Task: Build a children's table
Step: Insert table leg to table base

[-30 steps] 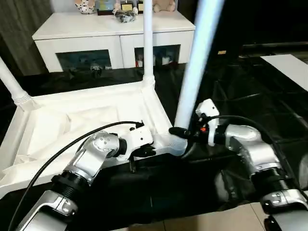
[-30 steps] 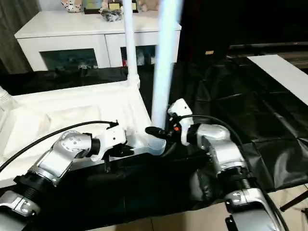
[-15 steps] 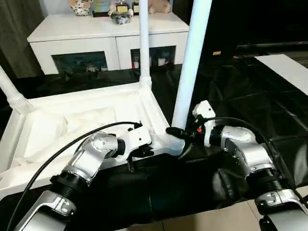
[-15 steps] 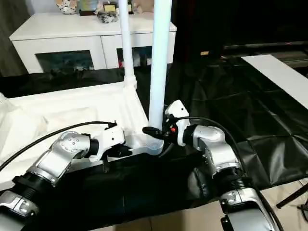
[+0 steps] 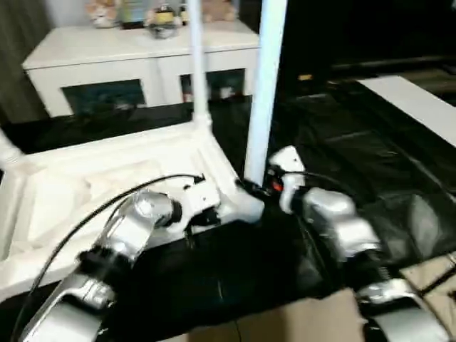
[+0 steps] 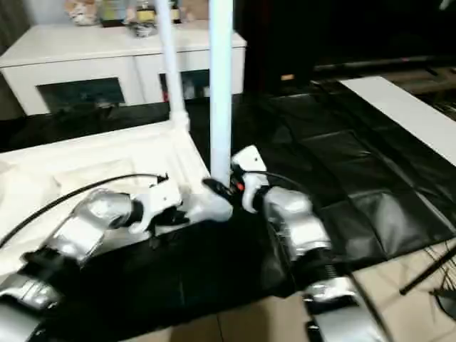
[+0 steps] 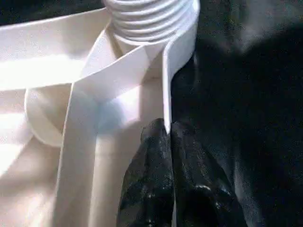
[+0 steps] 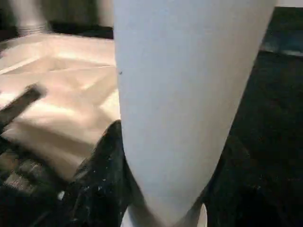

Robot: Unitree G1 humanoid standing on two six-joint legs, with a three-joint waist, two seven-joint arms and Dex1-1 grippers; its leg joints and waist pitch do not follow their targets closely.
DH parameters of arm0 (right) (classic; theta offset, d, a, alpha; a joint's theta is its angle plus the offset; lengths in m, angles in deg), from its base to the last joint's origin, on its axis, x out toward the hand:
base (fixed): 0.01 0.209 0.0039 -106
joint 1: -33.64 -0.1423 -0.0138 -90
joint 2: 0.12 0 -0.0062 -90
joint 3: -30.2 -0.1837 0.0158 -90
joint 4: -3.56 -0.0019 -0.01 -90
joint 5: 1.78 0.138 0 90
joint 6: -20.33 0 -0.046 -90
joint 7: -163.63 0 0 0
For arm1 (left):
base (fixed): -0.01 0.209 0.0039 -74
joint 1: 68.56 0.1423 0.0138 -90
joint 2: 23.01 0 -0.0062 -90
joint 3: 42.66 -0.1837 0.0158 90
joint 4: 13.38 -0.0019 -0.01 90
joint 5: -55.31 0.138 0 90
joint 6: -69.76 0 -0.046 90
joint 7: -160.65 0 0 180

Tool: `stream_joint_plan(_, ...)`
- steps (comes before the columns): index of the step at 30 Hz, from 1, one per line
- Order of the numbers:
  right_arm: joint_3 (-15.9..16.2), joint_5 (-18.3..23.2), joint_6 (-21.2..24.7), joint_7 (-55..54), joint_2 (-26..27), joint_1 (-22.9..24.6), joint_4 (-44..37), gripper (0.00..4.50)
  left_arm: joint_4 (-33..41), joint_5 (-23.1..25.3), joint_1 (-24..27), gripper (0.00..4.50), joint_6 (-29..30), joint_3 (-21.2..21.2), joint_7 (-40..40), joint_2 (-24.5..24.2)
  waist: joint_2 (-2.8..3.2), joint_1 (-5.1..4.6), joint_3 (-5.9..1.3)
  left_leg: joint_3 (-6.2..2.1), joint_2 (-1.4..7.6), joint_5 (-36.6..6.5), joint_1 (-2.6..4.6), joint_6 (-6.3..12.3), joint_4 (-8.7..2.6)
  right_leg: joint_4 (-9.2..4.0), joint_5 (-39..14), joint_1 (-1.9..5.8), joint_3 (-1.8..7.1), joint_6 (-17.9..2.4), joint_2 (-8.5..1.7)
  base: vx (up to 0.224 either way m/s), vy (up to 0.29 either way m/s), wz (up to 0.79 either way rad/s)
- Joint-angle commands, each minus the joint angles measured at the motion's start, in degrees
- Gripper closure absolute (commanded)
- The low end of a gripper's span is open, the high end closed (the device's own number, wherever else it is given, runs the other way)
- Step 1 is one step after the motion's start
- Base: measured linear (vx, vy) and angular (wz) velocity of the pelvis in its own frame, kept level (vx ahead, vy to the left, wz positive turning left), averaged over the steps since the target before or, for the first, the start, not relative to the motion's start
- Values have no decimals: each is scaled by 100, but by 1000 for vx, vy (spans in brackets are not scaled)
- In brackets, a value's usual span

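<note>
The right gripper is closed around the foot of a table leg, its black fingers wrapped on the tube just above the near corner socket. The left gripper is pinched narrow on the thin edge wall of the upturned tabletop, at about nine o'clock from that socket.

The leg looks upright with its ribbed end sitting in the socket, though I cannot tell how deep it has gone. The risk, as I judge it, is a crooked seat — if the right gripper pushes or twists off-axis, the ribbed end could jam or ride back out. The left hold is a slim one on a thin plastic wall; a hard turn at the leg could slip it off, and the tabletop could then slide on the black sheet beneath it.

A second leg stands in the far corner at twelve o'clock, and a third rises at the left corner around ten o'clock — both well apart from the grippers. Beyond stands a white cabinet with dark glass doors and small objects on top. A flat white board lies at two o'clock. Nothing crowds the working corner.
</note>
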Motion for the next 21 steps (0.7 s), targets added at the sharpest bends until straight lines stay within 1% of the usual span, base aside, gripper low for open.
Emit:
stream_joint_plan(1,-143,-428,433,-861,-53,302,785,266,-407,-7,-37,450,431,40,-501,287,75,-43,-21,-263,481,-5347,179,-583,-886,-358,-2942,5,-133,-292,-22,-50,13,1)
stream_joint_plan(2,-154,-447,431,-1036,5,288,830,266,-506,-40,-107,450,534,122,-681,390,101,-1,-31,-201,521,-5397,82,-574,-1026,-184,-2597,139,-168,-357,31,-66,9,9)
stream_joint_plan(3,-162,-490,416,-1312,94,263,912,266,-647,-81,-211,450,646,228,-927,539,179,271,-77,-21,664,-5544,-290,-624,-1457,722,-1131,539,-109,-555,60,-105,-20,18)
stream_joint_plan(4,-133,-587,359,-1693,217,199,1079,266,-834,-115,-358,450,761,342,-1218,741,-75,404,-134,183,557,-4637,-56,-498,-1367,570,-1546,317,191,-354,4,-105,-20,18)
stream_joint_plan(5,-125,-609,345,-1782,250,176,1130,266,-880,-120,-396,450,789,367,-1288,793,-275,343,-137,170,368,-3860,376,-626,-772,-41,-3100,-230,333,-270,-228,-10,-104,19)
stream_joint_plan(6,-110,-652,335,-1993,317,126,1237,266,-957,-128,-470,450,843,427,-1448,901,-356,310,-113,-104,96,-1512,497,-64,424,-840,-5284,-460,556,-335,-884,50,-71,-20)
stream_joint_plan(7,-102,-676,334,-2140,364,91,1313,266,-997,-138,-519,450,887,474,-1568,982,-248,388,-96,-447,241,-411,-235,56,209,-493,-4848,236,614,-520,-1023,50,-71,-20)
stream_joint_plan(8,-97,-688,332,-2243,402,65,1376,266,-1021,-152,-557,450,930,514,-1665,1050,-161,428,-58,-495,350,-635,-261,-138,-143,-381,-4336,271,423,-553,-785,46,66,-50)
stream_joint_plan(9,-96,-691,334,-2327,434,48,1424,266,-1031,-165,-584,450,969,550,-1749,1110,-74,362,-124,-444,435,-1739,-63,-442,-426,-150,-2779,58,201,-587,-216,30,66,-11)
stream_joint_plan(10,-135,-698,318,-2529,484,3,1532,266,-1023,-192,-627,450,1032,620,-1870,1205,-79,293,-149,-431,462,-2287,39,-520,-457,-99,-2142,14,216,-676,-156,30,66,-11)
stream_joint_plan(11,-135,-698,318,-2529,484,3,1532,266,-1023,-192,-627,450,1032,620,-1870,1205,-39,258,-144,-403,449,-2859,93,-612,-508,-87,-1380,13,276,-941,-170,-36,12,20)
stream_joint_plan(12,-234,-684,310,-2805,558,-86,1731,266,-958,-217,-676,450,1146,678,-1985,1318,-56,229,-102,-348,389,-3387,121,-507,-530,-186,-1951,-6,286,-906,-185,0,0,0)
stream_joint_plan(13,-290,-682,294,-2976,600,-158,1891,266,-899,-224,-694,450,1212,698,-2037,1378,-60,189,-65,-356,374,-3792,181,-500,-532,-305,-2710,-74,263,-757,-229,0,0,0)
stream_joint_plan(14,-301,-682,289,-3006,608,-176,1932,266,-882,-224,-695,450,1226,696,-2041,1387,-71,158,-65,-390,367,-3908,169,-493,-550,-331,-2940,-41,229,-629,-228,0,0,0)
stream_joint_plan(15,-336,-693,282,-3084,630,-215,2016,266,-902,-205,-702,450,1202,631,-2001,1366,-41,138,-51,-459,379,-4152,135,-506,-614,-375,-3165,22,169,-399,-241,0,0,0)
stream_joint_plan(16,-380,-662,295,-3112,647,-234,2051,266,-873,-203,-684,450,1216,606,-1947,1356,-57,118,-67,-477,380,-4176,115,-506,-629,-387,-3118,53,157,-324,-245,0,0,0)
stream_joint_plan(17,-411,-639,304,-3130,658,-247,2077,266,-851,-204,-670,450,1229,591,-1912,1350,-67,125,-109,-481,383,-4000,97,-474,-642,-385,-2803,98,175,-315,-267,0,0,0)
stream_joint_plan(18,-488,-568,312,-3158,684,-279,2135,266,-810,-216,-651,450,1242,586,-1868,1350,-100,161,-143,-445,393,-3578,75,-404,-651,-371,-2311,109,234,-443,-289,0,0,0)
stream_joint_plan(19,-524,-529,287,-3137,693,-313,2188,266,-760,-225,-630,450,1242,560,-1787,1338,-93,187,-143,-398,402,-3217,64,-356,-648,-358,-1950,96,265,-617,-301,0,0,0)
stream_joint_plan(20,-541,-509,263,-3119,698,-333,2221,266,-731,-230,-618,450,1239,543,-1738,1332,-94,197,-145,-378,408,-3099,59,-343,-643,-348,-1839,93,275,-690,-301,0,0,0)
stream_joint_plan(21,-541,-509,263,-3119,698,-333,2221,266,-731,-230,-618,450,1239,543,-1738,1332,-110,209,-139,-350,413,-2940,34,-321,-640,-330,-1757,105,281,-769,-296,0,0,0)
